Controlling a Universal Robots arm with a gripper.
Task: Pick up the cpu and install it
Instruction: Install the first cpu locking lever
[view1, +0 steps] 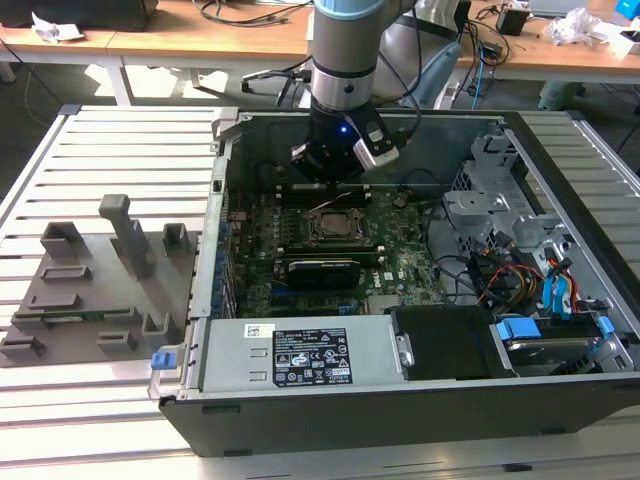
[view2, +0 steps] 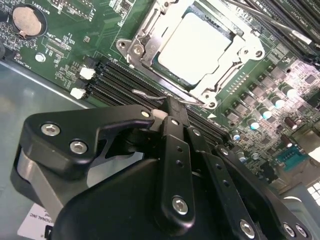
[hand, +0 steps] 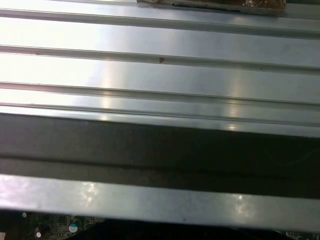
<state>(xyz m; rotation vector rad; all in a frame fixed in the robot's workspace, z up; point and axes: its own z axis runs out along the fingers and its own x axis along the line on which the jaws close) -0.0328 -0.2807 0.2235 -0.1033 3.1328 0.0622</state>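
- The gripper (view1: 335, 160) hangs inside the open computer case (view1: 300, 400), low over the far part of the motherboard (view1: 400, 255) in the exterior view; in the second wrist view its black fingers (view2: 172, 117) appear brought together with nothing between them.
- The cpu (view2: 196, 40) lies flat in the socket (view2: 145, 42) on the motherboard, seated within the metal frame, just beyond the fingertips and apart from them; in the exterior view it sits just in front of the gripper.
- Memory slots (view2: 120, 82) run between the fingertips and the socket.
- A grey plastic tray (view1: 95, 290) rests on the slatted metal table (view1: 120, 135), just to the exterior view's left of the case.
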